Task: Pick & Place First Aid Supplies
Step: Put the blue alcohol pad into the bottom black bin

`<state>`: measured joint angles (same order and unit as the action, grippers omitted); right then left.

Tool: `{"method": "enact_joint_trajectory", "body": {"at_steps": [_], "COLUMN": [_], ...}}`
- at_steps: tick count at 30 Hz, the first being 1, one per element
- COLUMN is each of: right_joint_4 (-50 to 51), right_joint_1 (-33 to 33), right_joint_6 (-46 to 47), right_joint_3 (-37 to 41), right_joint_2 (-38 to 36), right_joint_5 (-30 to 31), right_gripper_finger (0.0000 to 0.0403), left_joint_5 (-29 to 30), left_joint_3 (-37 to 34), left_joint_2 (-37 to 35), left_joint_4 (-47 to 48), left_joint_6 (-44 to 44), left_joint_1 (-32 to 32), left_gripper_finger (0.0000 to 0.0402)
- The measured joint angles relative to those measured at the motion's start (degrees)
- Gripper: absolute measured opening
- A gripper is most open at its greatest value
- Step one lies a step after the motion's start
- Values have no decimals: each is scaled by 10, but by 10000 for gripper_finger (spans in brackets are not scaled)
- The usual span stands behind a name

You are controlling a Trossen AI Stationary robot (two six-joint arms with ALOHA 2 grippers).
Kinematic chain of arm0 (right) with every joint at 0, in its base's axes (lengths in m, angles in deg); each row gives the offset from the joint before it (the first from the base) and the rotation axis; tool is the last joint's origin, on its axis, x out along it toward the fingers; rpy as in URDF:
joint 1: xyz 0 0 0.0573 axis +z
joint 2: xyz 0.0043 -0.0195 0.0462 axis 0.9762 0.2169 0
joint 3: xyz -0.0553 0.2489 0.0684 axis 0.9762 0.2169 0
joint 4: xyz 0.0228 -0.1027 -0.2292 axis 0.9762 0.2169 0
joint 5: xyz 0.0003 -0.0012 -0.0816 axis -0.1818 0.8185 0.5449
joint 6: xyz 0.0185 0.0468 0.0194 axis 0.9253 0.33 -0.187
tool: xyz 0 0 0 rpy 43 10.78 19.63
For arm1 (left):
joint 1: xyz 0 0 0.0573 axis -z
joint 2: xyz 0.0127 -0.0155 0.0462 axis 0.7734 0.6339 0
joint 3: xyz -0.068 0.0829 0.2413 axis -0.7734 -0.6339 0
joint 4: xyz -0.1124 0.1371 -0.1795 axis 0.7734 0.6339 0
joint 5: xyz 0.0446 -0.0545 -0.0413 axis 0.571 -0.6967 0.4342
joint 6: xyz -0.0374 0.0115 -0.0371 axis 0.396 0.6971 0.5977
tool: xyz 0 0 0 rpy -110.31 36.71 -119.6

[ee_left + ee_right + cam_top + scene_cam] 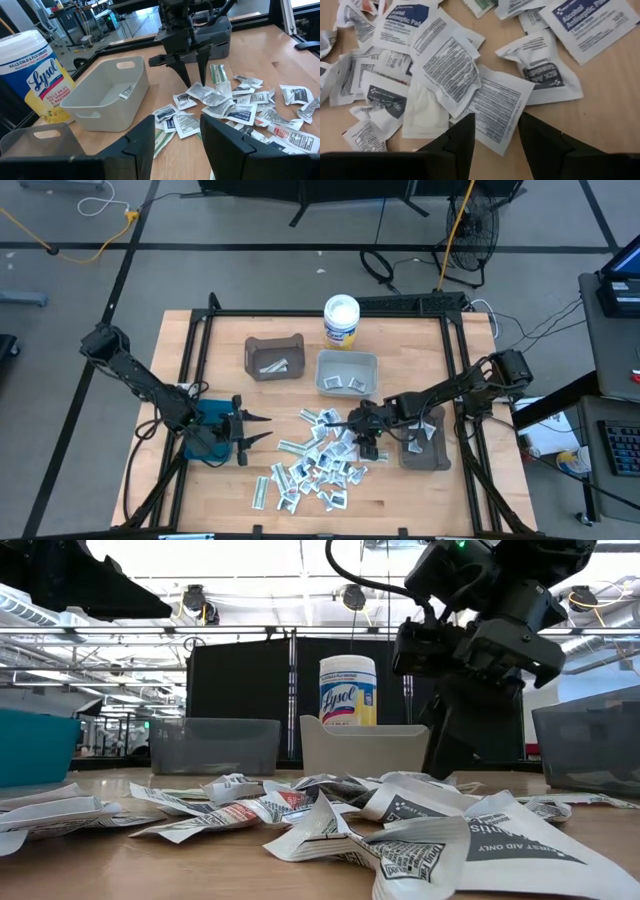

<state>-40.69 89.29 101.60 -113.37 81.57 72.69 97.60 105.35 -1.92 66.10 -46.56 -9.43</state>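
First aid supplies [320,460] lie heaped mid-table in front of the bins, the right gripper [366,442] down at them, fingers closing, so picking seems underway and next needs pinching one packet, while the left gripper [258,430] waits beside, fingers apart.

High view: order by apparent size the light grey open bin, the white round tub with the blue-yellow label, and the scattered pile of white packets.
Largest to smallest:
1. Scattered pile of white packets
2. Light grey open bin
3. White round tub with blue-yellow label
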Motion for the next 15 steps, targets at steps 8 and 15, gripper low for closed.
{"method": "enact_joint_trajectory", "body": {"at_steps": [8,15], "right_joint_4": [3,17], "right_joint_1": [-1,-1], "right_joint_6": [-21,-36], "right_joint_3": [0,0], "right_joint_2": [0,0], "right_joint_5": [1,6], "right_gripper_finger": [59,5], "left_joint_5": [0,0], "left_joint_3": [0,0], "left_joint_2": [0,0], "left_joint_4": [0,0], "left_joint_6": [0,0], "left_joint_1": [0,0], "left_gripper_finger": [161,161]}}
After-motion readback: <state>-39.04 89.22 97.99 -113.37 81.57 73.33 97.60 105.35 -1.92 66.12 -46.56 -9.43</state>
